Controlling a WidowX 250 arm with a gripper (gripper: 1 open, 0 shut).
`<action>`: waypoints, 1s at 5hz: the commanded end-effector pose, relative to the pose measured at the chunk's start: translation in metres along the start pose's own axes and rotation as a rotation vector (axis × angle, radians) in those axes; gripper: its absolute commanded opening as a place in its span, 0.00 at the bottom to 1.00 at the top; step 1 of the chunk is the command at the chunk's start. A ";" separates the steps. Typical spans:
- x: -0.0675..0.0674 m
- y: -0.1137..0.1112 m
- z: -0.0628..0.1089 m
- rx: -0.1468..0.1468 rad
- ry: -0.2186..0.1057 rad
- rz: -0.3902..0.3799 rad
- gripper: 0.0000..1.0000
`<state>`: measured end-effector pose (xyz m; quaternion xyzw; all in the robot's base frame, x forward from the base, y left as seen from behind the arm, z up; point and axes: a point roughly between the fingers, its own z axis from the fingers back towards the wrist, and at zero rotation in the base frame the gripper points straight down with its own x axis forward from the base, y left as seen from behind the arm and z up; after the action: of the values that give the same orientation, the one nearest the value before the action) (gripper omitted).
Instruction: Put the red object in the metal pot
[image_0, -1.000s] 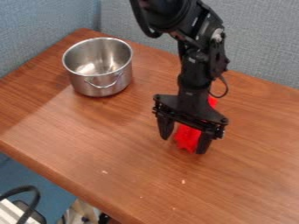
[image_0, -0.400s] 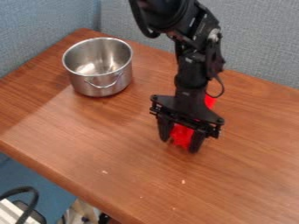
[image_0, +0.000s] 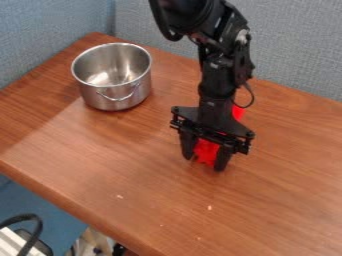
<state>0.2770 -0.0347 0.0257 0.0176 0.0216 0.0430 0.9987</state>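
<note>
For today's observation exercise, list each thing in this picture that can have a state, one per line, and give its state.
Pincer: pointing straight down at the table, closed around the red bar.
Red bar: on the table between the pincer's fingers, not in the pot.
Metal pot: upright on the table, empty, apart from the arm.

A brown wooden tabletop (image_0: 94, 140) fills most of the view, its grain running lengthwise and its near edge rounded. A few small pale specks (image_0: 207, 207) lie on the wood toward the front. Behind it stands a blue-grey fabric wall panel (image_0: 54, 25), textured like an office partition. Below the front edge the floor area is dim, with dark cables (image_0: 30, 232) and pale clutter. The light is soft and even.
</note>
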 end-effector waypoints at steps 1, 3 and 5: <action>0.007 0.004 0.012 -0.002 -0.021 0.013 0.00; 0.008 0.010 0.021 0.010 -0.003 0.023 0.00; 0.010 0.018 0.031 0.013 0.019 0.031 0.00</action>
<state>0.2756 -0.0192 0.0402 0.0290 0.0637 0.0522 0.9962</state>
